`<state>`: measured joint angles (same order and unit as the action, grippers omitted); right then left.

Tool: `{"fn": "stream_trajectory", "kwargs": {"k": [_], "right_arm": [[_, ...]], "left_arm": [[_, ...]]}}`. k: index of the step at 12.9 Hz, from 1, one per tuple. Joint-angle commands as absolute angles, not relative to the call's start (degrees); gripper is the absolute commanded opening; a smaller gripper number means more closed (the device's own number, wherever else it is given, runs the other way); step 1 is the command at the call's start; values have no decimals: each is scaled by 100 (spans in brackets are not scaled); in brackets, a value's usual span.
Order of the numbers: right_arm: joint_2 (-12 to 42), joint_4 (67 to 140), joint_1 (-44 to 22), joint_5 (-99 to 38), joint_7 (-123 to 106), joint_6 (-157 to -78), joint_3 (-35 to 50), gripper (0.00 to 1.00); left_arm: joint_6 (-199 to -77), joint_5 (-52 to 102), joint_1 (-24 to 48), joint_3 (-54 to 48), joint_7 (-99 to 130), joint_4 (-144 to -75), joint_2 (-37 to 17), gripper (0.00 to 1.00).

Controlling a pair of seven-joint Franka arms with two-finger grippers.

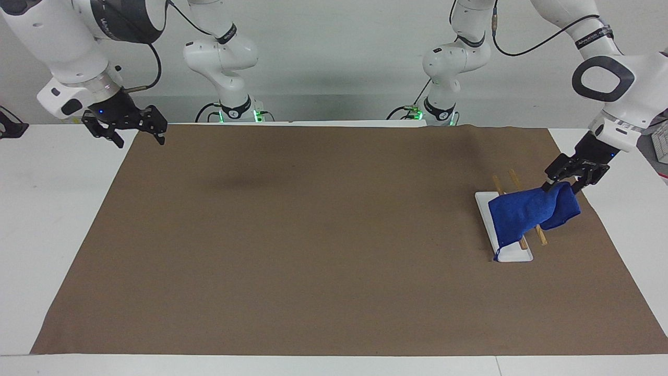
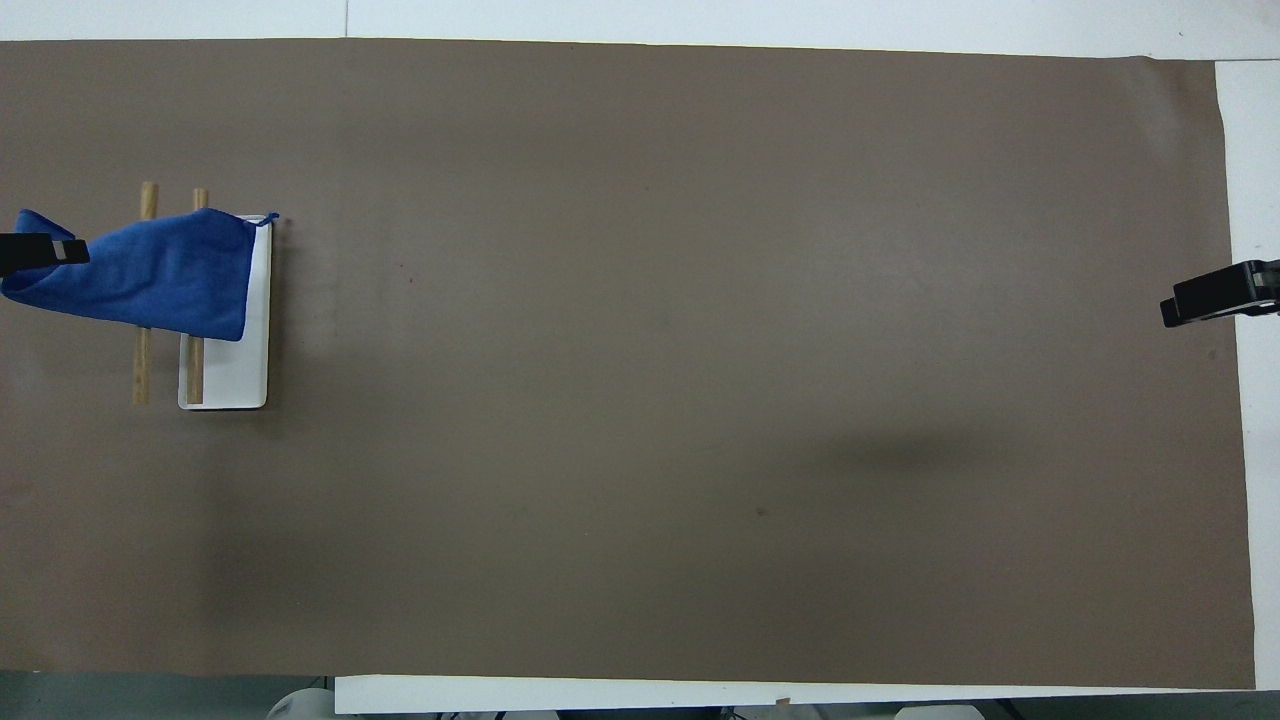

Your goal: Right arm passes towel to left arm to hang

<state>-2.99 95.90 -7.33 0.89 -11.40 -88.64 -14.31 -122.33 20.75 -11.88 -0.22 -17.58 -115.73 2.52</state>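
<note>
The blue towel [image 1: 527, 214] hangs over the two wooden rods [image 1: 514, 180] of a rack with a white base [image 1: 514, 256], at the left arm's end of the table. My left gripper [image 1: 562, 186] is right above the towel's raised end, fingers spread to either side of it. In the overhead view the towel [image 2: 160, 275] lies across the rods [image 2: 147, 195], and one left fingertip [image 2: 45, 250] shows at its end. My right gripper [image 1: 140, 137] waits open and empty in the air over the mat's edge at the right arm's end; it also shows in the overhead view [image 2: 1215, 295].
A brown mat [image 1: 313, 235] covers most of the white table. The towel's thin loop [image 2: 268, 218] hangs at the corner over the rack's white base [image 2: 235, 375].
</note>
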Motion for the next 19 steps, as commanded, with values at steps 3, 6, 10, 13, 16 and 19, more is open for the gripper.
{"fn": "stream_trajectory", "kwargs": {"k": [3,6,10,13,16,19], "right_arm": [[-307,9501,-694,141,-1063,-8763,-1406,99],[-343,9510,-712,141,-1063,-8771,-1415,99],[-352,9562,-721,141,-1055,-8815,-1415,99],[-378,9632,-712,141,-1063,-8772,-1415,99],[-404,9642,-721,141,-1072,-8745,-1433,99],[-404,9650,-747,123,-1072,-8745,-1433,99]], "left_arm": [[-11927,1415,-984,-62,-765,-11566,483,100],[-11525,996,-1020,-53,-712,-11339,536,100],[-10864,88,-801,-105,34,-10890,440,100],[-9708,88,-782,-114,44,-10190,195,100],[-8265,44,-239,-105,53,-9292,-35,100],[-7665,70,61,-105,44,-8966,-131,100]]}}
